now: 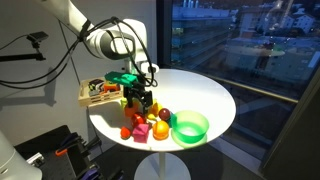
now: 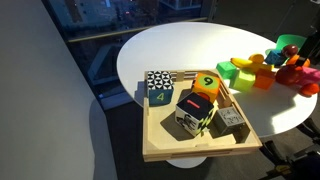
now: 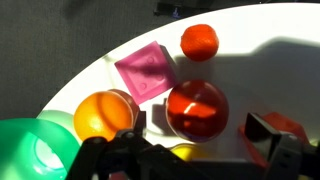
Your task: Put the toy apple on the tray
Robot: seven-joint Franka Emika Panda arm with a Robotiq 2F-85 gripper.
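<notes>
In the wrist view the toy apple [image 3: 197,108] is a round, shiny red fruit on the white table. It lies between the pink cube [image 3: 147,72] and a red block [image 3: 268,135]. My gripper [image 3: 195,165] is open, with its dark fingers at the bottom of the frame on either side of the apple and nothing held. In an exterior view the gripper [image 1: 138,100] hangs low over the toy cluster with the apple visible beneath it. The light-wood tray [image 1: 92,100] stands at the table's edge beside the cluster. It also shows close up in an exterior view [image 2: 190,152], holding several numbered cubes.
A smaller orange-red ball [image 3: 199,41], an orange fruit [image 3: 103,115] and a yellow piece [image 3: 185,152] crowd round the apple. The green bowl [image 1: 190,127] [image 3: 28,150] stands next to them. A dark purple fruit [image 1: 165,114] lies by the bowl. The table edge is close.
</notes>
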